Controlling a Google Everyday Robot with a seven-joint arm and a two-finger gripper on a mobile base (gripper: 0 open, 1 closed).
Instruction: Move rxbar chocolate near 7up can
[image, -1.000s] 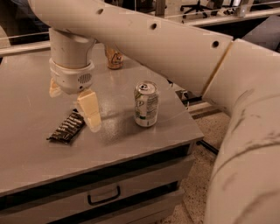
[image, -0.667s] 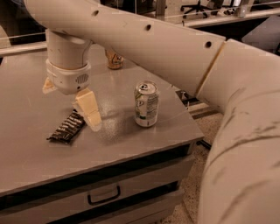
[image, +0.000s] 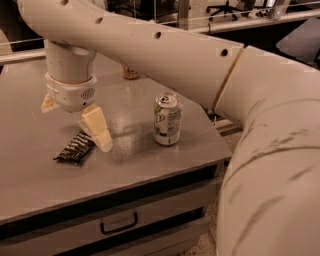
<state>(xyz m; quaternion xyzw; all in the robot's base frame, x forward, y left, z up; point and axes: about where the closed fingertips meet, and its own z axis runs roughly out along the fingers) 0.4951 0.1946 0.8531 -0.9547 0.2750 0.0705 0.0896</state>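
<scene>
Above the rxbar chocolate, my gripper, spread wide and empty, has edged lower; I must grasp before moving to the 7up can.

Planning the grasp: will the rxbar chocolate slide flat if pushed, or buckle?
Likely slides: the rxbar chocolate lies flat on the smooth table. Its thin wrapper may crinkle, and a top pinch looks awkward with so little height. The gripper hovers over its end nearest the 7up can, open.
</scene>
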